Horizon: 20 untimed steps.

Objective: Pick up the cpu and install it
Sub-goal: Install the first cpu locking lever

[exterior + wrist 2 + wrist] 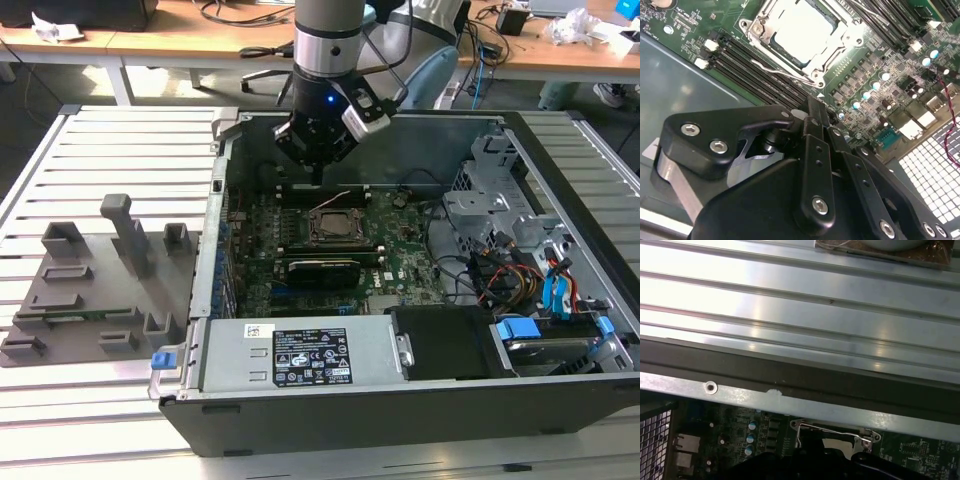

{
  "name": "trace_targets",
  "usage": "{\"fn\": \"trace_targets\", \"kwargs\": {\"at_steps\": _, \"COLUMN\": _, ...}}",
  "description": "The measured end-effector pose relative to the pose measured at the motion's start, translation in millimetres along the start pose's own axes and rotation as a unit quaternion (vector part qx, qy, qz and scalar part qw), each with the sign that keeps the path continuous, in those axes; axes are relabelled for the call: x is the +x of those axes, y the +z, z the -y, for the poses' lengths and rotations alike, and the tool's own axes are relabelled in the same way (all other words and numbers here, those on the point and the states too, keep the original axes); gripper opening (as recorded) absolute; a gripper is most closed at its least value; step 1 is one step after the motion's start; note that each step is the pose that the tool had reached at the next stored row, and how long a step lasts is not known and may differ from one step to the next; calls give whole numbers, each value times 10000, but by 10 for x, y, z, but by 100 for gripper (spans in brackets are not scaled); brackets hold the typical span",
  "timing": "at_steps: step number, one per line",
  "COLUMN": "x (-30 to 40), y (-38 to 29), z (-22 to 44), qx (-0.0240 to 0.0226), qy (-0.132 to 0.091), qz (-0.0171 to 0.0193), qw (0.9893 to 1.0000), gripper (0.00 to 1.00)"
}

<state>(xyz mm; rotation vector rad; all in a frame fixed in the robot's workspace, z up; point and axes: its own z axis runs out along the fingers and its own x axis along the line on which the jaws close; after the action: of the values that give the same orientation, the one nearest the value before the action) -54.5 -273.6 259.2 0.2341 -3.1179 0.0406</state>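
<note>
The cpu (802,30) sits in the socket (812,77) on the motherboard (890,80), inside the open case (330,410). Your gripper (318,172) hangs just above and behind the socket, fingers pressed together and holding nothing. I judge the chip is placed; check that it lies flat in the frame, and lift straight so you do not touch the lever (775,72)

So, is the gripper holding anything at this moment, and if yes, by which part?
Nothing seems held. The gripper hangs above the motherboard with fingers closed together and nothing visible between them, while the cpu lies in its socket.
</note>
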Motion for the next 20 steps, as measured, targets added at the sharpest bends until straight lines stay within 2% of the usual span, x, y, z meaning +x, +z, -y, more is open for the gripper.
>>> {"fn": "trace_targets", "kwargs": {"at_steps": 9, "x": -14, "y": 16, "z": 2, "qx": -1, "qy": -1, "qz": 0, "qw": 10000, "gripper": 11}}
{"fn": "trace_targets", "kwargs": {"at_steps": 15, "x": 65, "y": 45, "z": -9, "qx": -10, "qy": 3, "qz": 1, "qw": 10000, "gripper": 11}}
{"fn": "trace_targets", "kwargs": {"at_steps": 16, "x": 66, "y": 56, "z": -4, "qx": -76, "qy": 28, "qz": 10, "qw": 10000, "gripper": 11}}
{"fn": "trace_targets", "kwargs": {"at_steps": 17, "x": 67, "y": 63, "z": 3, "qx": -108, "qy": 46, "qz": 14, "qw": 9999, "gripper": 11}}
{"fn": "trace_targets", "kwargs": {"at_steps": 19, "x": 70, "y": 79, "z": 21, "qx": -147, "qy": 74, "qz": 20, "qw": 9999, "gripper": 11}}
{"fn": "trace_targets", "kwargs": {"at_steps": 20, "x": 71, "y": 87, "z": 28, "qx": -152, "qy": 94, "qz": 21, "qw": 9998, "gripper": 11}}
